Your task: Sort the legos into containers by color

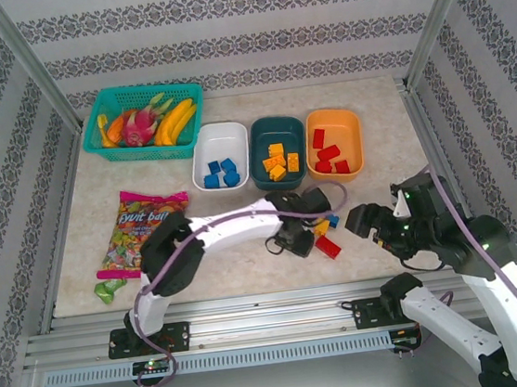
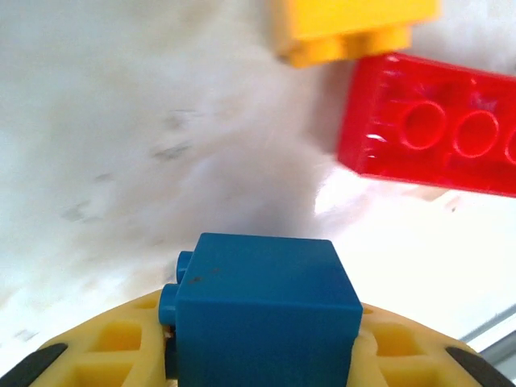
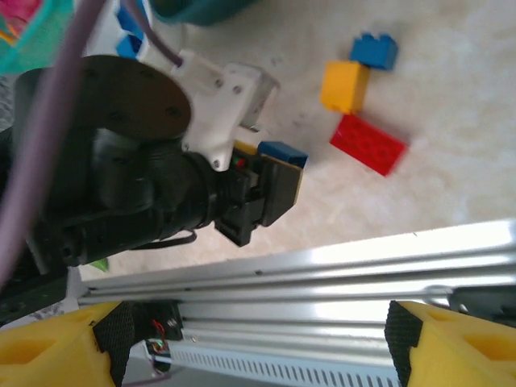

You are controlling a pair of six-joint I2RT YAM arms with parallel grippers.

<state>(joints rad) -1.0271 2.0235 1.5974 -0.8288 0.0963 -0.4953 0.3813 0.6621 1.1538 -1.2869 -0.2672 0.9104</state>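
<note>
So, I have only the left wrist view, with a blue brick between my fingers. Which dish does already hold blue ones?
Observer: The white dish, leftmost of the three; blue bricks lie in it.
Operator: And the right hand?
Observer: The right hand hangs open to the right of the red brick, holding nothing.
Operator: Any loose brick I do not see?
Observer: Yes. Besides your held blue brick, a second blue brick lies on the table beyond the yellow brick.

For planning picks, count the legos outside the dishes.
4: held blue brick in the left claw; loose blue brick, yellow brick, red brick on the table. Some may be hidden.
</note>
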